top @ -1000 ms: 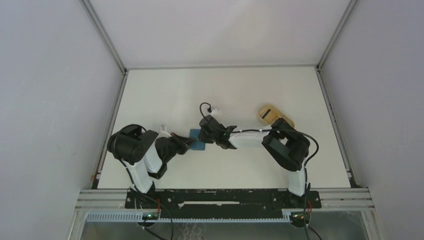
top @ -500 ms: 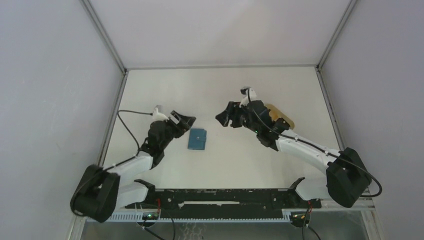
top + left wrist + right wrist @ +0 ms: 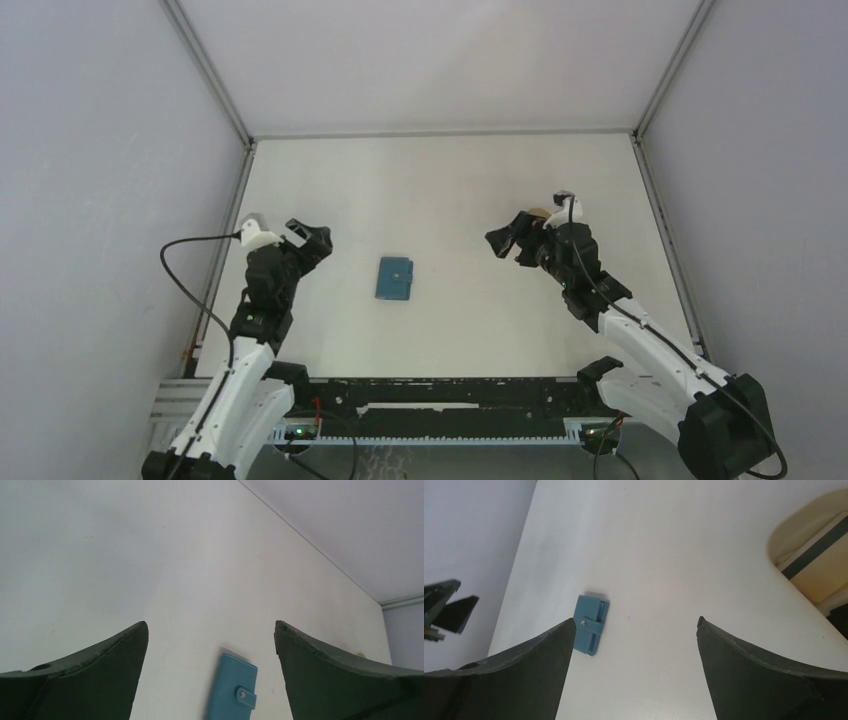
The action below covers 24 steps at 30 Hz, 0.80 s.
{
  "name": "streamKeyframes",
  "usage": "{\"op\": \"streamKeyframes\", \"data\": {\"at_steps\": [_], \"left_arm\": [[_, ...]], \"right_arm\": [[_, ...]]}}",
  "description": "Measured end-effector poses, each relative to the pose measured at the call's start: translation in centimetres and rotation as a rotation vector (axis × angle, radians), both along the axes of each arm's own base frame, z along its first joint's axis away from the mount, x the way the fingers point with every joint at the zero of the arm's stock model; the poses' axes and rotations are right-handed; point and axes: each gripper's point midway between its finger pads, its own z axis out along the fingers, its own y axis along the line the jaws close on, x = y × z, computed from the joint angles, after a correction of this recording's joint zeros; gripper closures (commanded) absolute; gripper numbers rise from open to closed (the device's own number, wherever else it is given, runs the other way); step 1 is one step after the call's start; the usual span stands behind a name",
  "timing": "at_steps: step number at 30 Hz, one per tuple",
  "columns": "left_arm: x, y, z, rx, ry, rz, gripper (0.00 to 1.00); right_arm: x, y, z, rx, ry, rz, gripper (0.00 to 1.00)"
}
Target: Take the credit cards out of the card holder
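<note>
left tool (image 3: 310, 238) wide apart, empty; right tool (image 3: 502, 243) wide apart, empty; card holder (image 3: 395, 278) closed, between both, untouched

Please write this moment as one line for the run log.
left gripper: open, empty | right gripper: open, empty | card holder: closed, snap tab fastened, flat on table between both grippers, touched by neither

The left arm (image 3: 238, 368) and right arm (image 3: 655, 345) have white links, black joints and looping black cables (image 3: 200, 240); the jaws are dark green and curved.
</note>
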Motion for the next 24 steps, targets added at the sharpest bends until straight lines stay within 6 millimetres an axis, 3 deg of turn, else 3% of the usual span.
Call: {"op": "streamKeyframes", "data": {"at_steps": [7,15,24], "left_arm": [[-1.8,1.7,1.1,0.058,-0.035,0.049,0.00],[-2.0,2.3,-0.5,0.094,0.030,0.071,0.00],[-2.1,2.5,-0.4,0.103,0.025,0.073,0.00]], "right_arm": [[0.7,-1.0,0.4,-0.005,-0.018,-0.111,0.00],[0.9,-1.2,-0.2,-0.049,-0.023,-0.168,0.00],[1.3,-1.1,-0.4,-0.055,-0.029,-0.173,0.00]]}}
